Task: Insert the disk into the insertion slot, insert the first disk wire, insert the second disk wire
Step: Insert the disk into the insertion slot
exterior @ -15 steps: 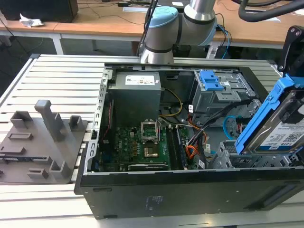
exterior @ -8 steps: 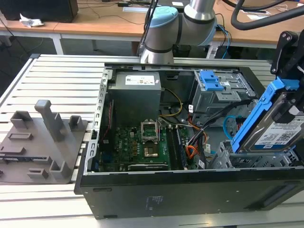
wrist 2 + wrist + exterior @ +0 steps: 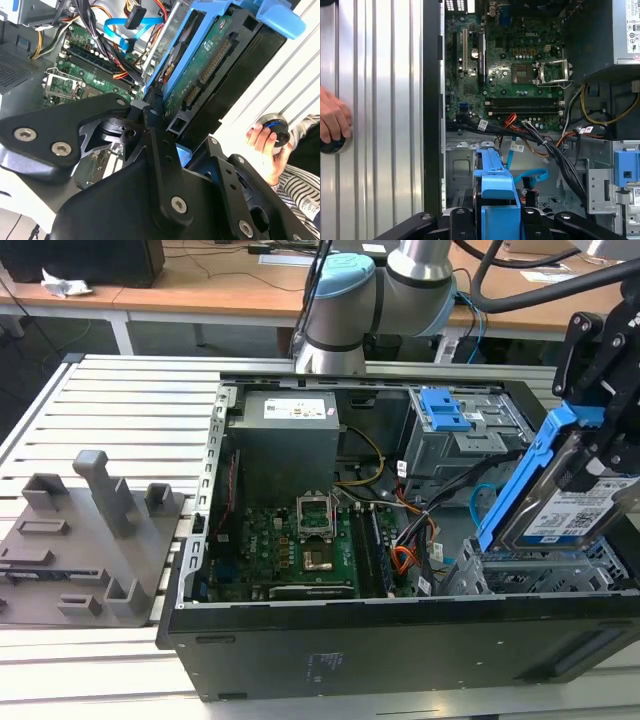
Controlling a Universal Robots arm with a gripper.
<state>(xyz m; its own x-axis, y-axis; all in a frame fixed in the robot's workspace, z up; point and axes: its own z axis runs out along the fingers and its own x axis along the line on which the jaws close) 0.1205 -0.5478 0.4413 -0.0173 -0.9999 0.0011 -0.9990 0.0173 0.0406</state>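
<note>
My gripper is shut on the disk, a silver drive with a white label in a blue carrier. The disk hangs tilted, one end raised, just above the insertion slot, a low grey perforated cage at the case's corner on the exterior view's right. In the second wrist view the black fingers clamp the carrier's edge, with the disk's green underside showing. The light-blue second disk wire loops beside the cage. A thin red-orange wire, likely the first disk wire, runs among black cables; its plug is hidden.
The taller grey cage with a blue latch stands behind the slot. The motherboard and power supply fill the rest of the case. A grey fixture lies on the slatted table. A person's hand rests on a black knob beside the case.
</note>
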